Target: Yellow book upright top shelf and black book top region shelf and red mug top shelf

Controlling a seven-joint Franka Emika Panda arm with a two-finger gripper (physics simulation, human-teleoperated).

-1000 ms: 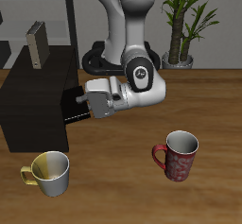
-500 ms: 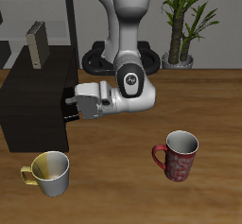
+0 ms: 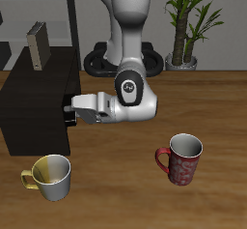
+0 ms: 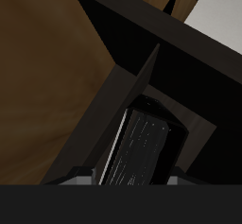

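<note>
wooden table (image 3: 217, 98), potted plant (image 3: 190, 20) behind

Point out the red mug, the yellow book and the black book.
red mug (image 3: 180, 161), exterior view, on its mottled body.
yellow book (image 3: 38, 44), exterior view, on its cover.
black book (image 4: 142, 152), wrist view, on its flat face.

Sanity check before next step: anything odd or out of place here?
The black book is in the claw at the shelf's open compartment, not its top. The yellow book stands upright on top; the red mug is upright.

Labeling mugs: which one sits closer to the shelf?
The white-and-yellow mug, near the shelf. The red mug stands well away, past the gripper.
</note>
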